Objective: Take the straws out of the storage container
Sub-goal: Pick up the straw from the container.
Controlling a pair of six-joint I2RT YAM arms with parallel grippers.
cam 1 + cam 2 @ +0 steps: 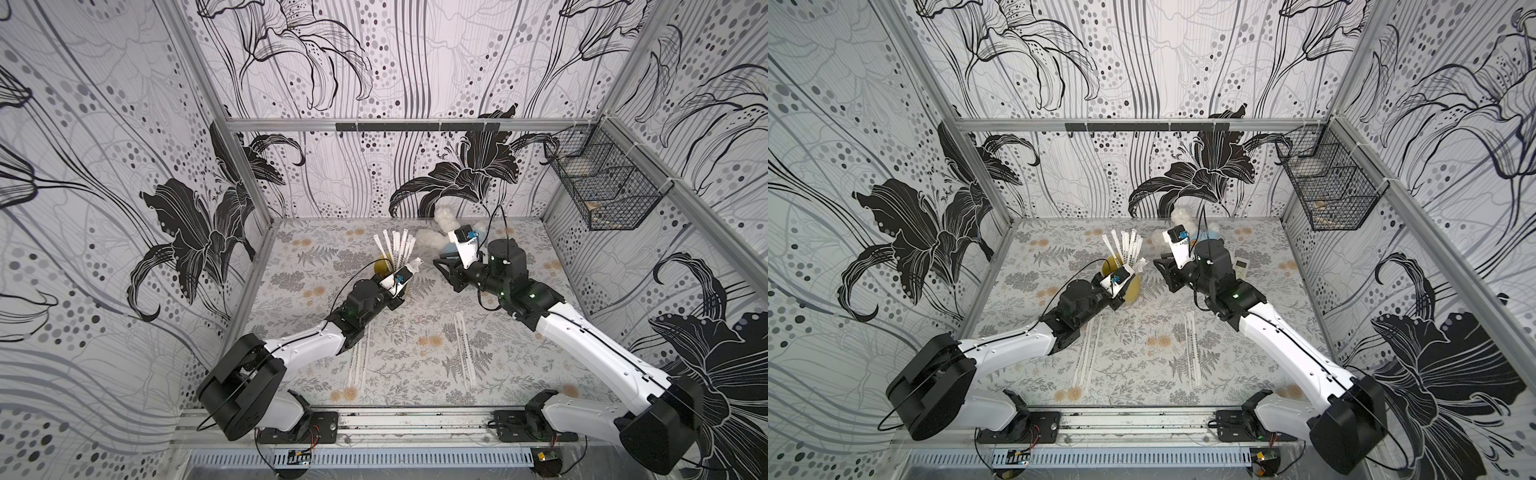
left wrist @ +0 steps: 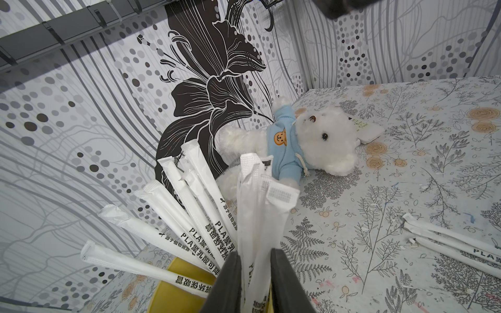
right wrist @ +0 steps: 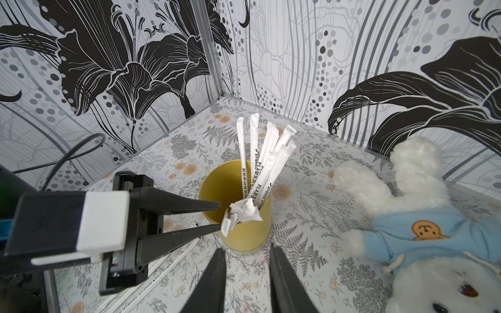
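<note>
Storage container [image 3: 244,233], a yellow cup, stands upright on the table [image 1: 415,316]. Straws [image 3: 261,162] stand in the cup, fanned out above the rim. Left gripper [image 3: 221,216] is at the cup rim, jaws pinching a small bunch of straws that rises out of the cup. Right gripper [image 3: 246,247] is near the cup, not touching it, jaws apart, nothing between them. Teddy [image 3: 417,225] lies near the cup, apart from it. Loose straws [image 1: 464,349] lie flat, well apart from the cup, robot-base side. Another pair [image 1: 359,359] lies partly under the left arm.
</note>
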